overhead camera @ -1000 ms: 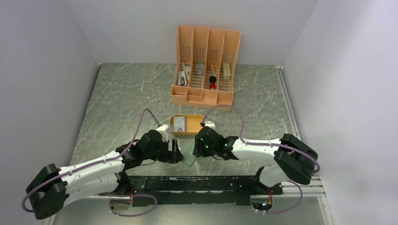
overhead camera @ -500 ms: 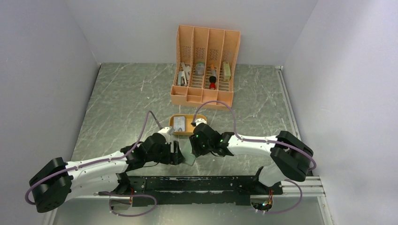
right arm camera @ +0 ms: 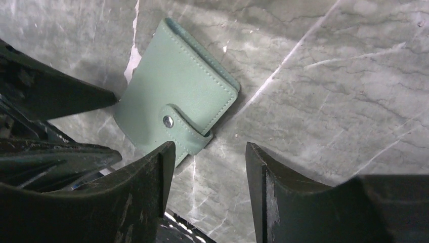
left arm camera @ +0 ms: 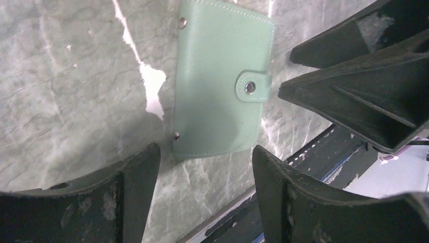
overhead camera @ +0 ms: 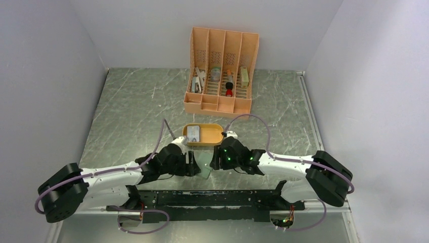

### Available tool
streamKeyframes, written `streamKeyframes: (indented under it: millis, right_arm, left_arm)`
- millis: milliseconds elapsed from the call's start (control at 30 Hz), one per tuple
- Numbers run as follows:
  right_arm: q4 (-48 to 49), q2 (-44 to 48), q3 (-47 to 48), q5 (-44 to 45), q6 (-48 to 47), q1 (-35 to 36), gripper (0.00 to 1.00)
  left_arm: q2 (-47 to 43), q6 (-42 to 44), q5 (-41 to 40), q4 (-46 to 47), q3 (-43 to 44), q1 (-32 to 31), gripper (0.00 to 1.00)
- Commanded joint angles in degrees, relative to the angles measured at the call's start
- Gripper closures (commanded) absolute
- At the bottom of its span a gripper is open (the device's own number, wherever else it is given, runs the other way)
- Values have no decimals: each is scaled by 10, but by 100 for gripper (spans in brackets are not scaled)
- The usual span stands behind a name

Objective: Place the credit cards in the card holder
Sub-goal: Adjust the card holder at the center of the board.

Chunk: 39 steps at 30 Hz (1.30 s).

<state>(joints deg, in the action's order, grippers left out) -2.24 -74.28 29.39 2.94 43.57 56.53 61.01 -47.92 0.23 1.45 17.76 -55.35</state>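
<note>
Left wrist shows mint card holder (left arm camera: 218,83), seemingly snapped.

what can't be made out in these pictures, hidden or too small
- Card holder pockets: both wrist views, snapped shut, inside hidden.
- Credit cards in the orange tray: top view, too small to count or read.
- Organizer contents: top view, too small to identify.

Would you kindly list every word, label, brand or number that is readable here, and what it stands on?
None can be read.
Credit card in the orange tray: markings too small to read.
Card holder: plain, only metal snaps, no lettering.
Items in the orange organizer: too small to tell.
</note>
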Motion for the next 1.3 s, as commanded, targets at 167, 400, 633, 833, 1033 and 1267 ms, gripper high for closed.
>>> streamKeyframes:
  millis: [167, 400, 633, 833, 1033, 1267]
  right_arm:
    - [46, -16, -9, -23, 50, -43, 46]
    - [25, -52, 27, -26, 10, -49, 50]
    - [-16, -47, 39, -20, -23, -48, 51]
    - [-102, 37, 54, 45, -55, -36, 48]
    - [-164, 100, 86, 154, -96, 19, 47]
    - [-201, 95, 130, 281, -70, 77, 36]
  left_arm:
    - [52, -13, 36, 106, -15, -19, 42]
    - [75, -18, 29, 119, -8, -55, 53]
    - [71, -20, 8, 101, -2, -82, 55]
    - [1, -18, -46, 8, 11, -84, 47]
    - [-83, -18, -102, -52, 30, -83, 23]
    - [-101, -11, -124, -90, 77, -83, 3]
